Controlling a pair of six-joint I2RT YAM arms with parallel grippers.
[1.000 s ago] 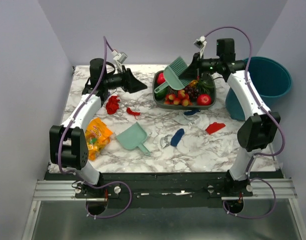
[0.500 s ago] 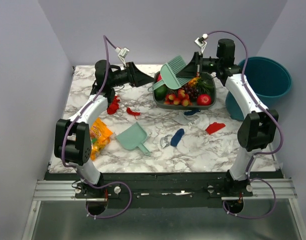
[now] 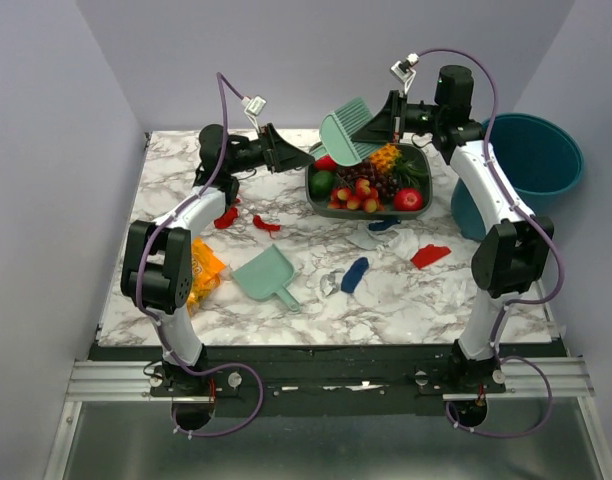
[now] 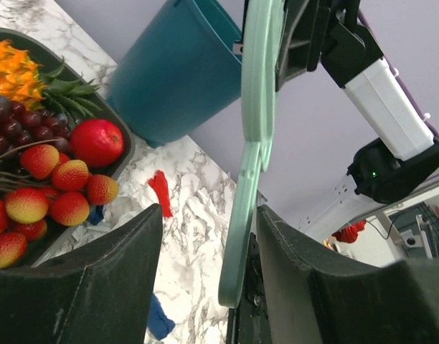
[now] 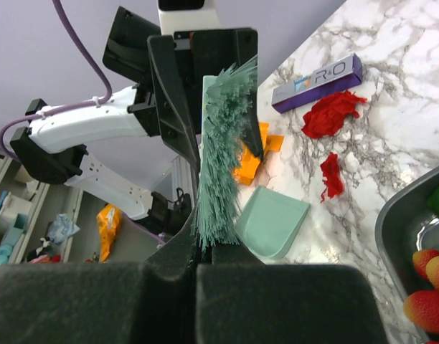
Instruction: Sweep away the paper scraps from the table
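Step in hand: judged to be a handover of the brush from the right arm to the left, in mid-air above the fruit tray; no sweeping is under way.
Right end effector: clamped on the brush, bristles fanned upward in its wrist view; the grip looks firm.
Left end effector: fingers apart; from its wrist camera the brush stands edge-on in the gap, closer to one finger; contact cannot be confirmed.
Paper scraps: all on the counter; a red wad and a red strip on the left; a blue piece and a pale piece near centre; a blue piece just in front of the tray; a red piece on the right.
Dustpan: lying flat near centre, unheld, beside the snack bag.
Bin: off the right rear corner.
Method advised: centre the brush between the left fingers before closing; close fully and confirm the hold; release the right grip only afterwards; take the brush low on its body so the bristles are free.
Risk: an early release would drop the brush into the fruit; an off-centre grip could let it twist under sweeping load.
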